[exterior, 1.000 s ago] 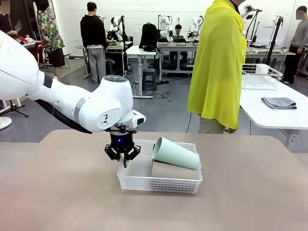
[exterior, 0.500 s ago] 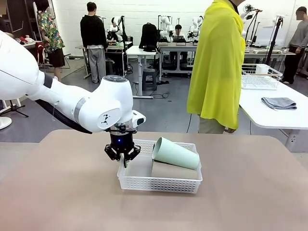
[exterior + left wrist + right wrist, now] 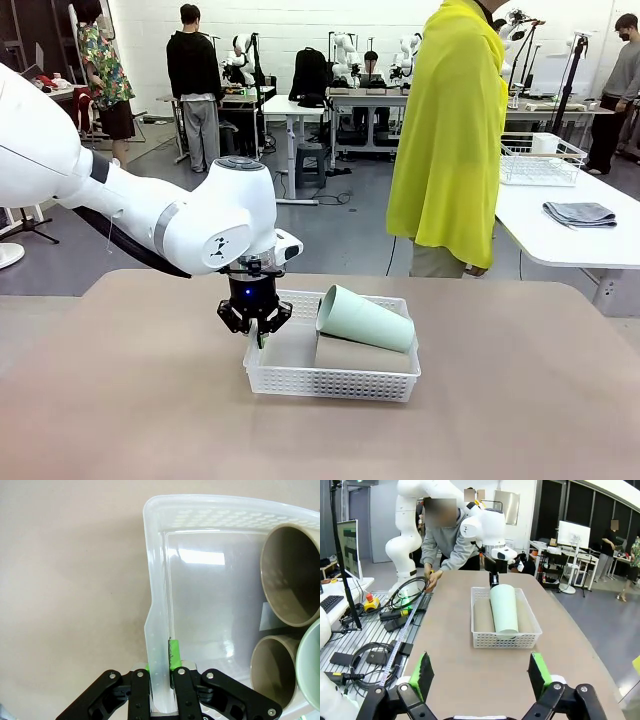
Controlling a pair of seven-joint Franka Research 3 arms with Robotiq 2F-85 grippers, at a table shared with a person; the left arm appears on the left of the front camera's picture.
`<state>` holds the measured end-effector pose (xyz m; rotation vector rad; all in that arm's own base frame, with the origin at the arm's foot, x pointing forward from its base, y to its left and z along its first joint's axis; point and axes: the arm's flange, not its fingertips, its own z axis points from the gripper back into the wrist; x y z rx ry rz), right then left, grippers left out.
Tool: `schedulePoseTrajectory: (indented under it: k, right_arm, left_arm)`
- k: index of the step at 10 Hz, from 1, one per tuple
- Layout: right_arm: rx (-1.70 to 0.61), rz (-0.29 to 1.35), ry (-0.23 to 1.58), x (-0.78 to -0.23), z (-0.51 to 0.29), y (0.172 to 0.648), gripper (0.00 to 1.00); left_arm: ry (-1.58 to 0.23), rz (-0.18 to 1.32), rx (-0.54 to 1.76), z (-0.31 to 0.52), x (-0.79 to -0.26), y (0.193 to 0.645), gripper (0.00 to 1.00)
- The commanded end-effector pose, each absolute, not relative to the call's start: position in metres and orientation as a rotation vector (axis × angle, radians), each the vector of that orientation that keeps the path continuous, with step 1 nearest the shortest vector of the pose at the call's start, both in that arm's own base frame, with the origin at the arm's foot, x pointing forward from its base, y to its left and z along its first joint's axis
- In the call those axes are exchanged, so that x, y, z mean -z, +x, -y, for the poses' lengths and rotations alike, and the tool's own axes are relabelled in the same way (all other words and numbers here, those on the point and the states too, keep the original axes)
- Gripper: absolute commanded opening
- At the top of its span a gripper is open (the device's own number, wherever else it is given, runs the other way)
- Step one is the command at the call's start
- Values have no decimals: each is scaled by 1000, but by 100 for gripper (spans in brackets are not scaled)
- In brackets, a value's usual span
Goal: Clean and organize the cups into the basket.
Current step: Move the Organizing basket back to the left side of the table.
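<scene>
Cups are all in the basket already: the mint cup lies on its side across two brown cups, its mouth toward 9 o'clock in the front view. The basket sits mid-table, slightly toward 12 o'clock.

The left gripper is at the basket's 9 o'clock end, its fingers pinched tight on the end wall, one pad inside and one outside, as the left wrist view shows.

The right gripper hangs well back from the basket at the table's 3 o'clock side, jaws spread wide and holding nothing.

Loading looks finished, so the step in hand is likely shifting or squaring the basket by its wall. The next move calls for a slow, level pull so the mint cup does not roll off the brown ones.
</scene>
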<state>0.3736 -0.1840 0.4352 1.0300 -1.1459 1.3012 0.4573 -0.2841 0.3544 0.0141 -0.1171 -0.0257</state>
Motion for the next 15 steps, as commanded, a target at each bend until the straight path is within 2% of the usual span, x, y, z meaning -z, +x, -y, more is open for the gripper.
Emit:
schedulePoseTrajectory:
  k: [1,2,3,6,8,10,14,15]
  right_arm:
    - [-1285,1144,1033,-435,181,370,100]
    - [-1301,1146,1030,-435,184,374,100]
    - [-1208,1045,1167,-439,192,371,100]
    - [-717,731,1332,-447,230,370,100]
    - [-502,622,1299,-446,263,371,100]
    - [-390,598,1188,-440,288,369,100]
    - [-355,593,1138,-430,302,369,100]
    - [-333,540,1151,-429,304,368,100]
  left_arm:
    - [17,119,27,285,-356,457,0]
    - [17,119,27,285,-356,457,0]
    - [17,119,27,285,-356,457,0]
    - [17,119,27,285,-356,457,0]
    - [17,119,27,285,-356,457,0]
    - [17,119,27,285,-356,457,0]
    - [17,119,27,285,-356,457,0]
    - [17,119,27,285,-356,457,0]
